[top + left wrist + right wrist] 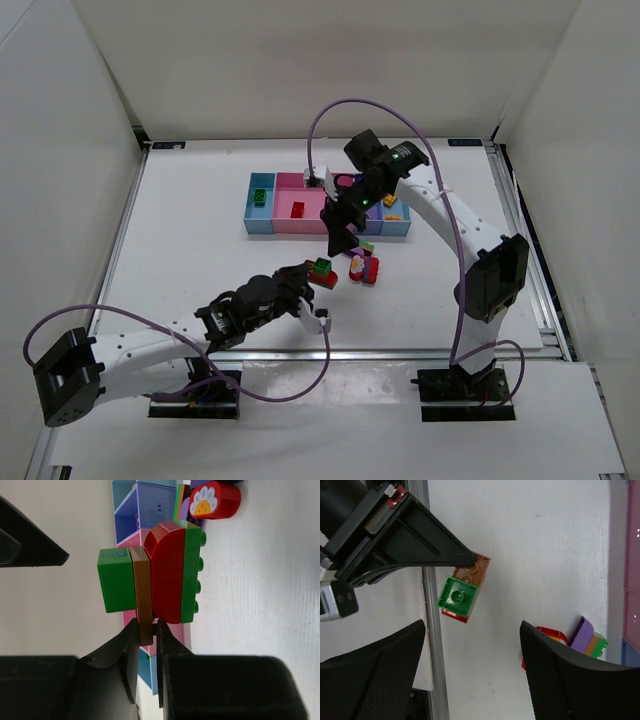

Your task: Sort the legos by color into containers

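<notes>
Brown plate [141,595] of stacked legos [170,575] clenched edge-on by left gripper [148,630]. Right gripper [472,640] released, facing it. Risk: thin-edge hold slipped when green brick [458,596] is pulled.

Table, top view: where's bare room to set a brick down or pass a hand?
Free: table left of the containers, and the near strip toward the right arm. Crowded: in front of the containers, where the right end effector, the brick stack in the left end effector and loose legos bunch.

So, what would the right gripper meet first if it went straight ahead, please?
Probably the green brick of the stack held by the left gripper, though depth is unclear.
</notes>
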Robot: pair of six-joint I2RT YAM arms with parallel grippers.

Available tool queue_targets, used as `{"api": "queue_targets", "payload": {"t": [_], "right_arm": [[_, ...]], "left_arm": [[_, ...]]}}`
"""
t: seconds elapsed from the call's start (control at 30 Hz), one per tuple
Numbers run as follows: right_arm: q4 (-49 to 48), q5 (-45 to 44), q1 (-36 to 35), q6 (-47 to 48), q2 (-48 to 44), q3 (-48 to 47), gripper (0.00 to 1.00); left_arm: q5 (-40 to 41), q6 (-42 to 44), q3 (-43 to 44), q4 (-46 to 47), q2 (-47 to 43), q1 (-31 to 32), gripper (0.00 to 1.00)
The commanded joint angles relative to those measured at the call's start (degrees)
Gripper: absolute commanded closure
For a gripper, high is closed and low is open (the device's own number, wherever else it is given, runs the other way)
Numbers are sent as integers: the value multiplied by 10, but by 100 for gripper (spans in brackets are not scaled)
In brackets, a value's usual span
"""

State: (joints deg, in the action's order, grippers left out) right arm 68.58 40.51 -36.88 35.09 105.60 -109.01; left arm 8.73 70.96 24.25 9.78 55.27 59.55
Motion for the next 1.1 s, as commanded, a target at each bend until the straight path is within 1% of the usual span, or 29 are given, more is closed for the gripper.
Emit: {"api": "queue_targets", "payload": {"t": [0.0,0.2,0.33,0.67,0.93,1.03,1.07], "right_arm": [[39,1,-10,28,0,-26,21],[48,-22,-31,46,4,-30,20],[58,-18,-33,46,19,-42,20],[40,-29,-43,36,47,-38,20],[32,-37,-45,23,73,-66,21],[30,-37,-47,19,79,-73,22],[29,-37,-47,17,81,-74,25]], "left_arm": [[13,10,-3,39,10,-7,90],[16,16,3,65,34,-15,90],[16,18,9,85,48,-25,90],[19,21,20,93,49,-32,90],[16,23,36,100,57,-36,90],[14,23,38,103,60,-38,90],[12,21,37,103,60,-38,90]]}}
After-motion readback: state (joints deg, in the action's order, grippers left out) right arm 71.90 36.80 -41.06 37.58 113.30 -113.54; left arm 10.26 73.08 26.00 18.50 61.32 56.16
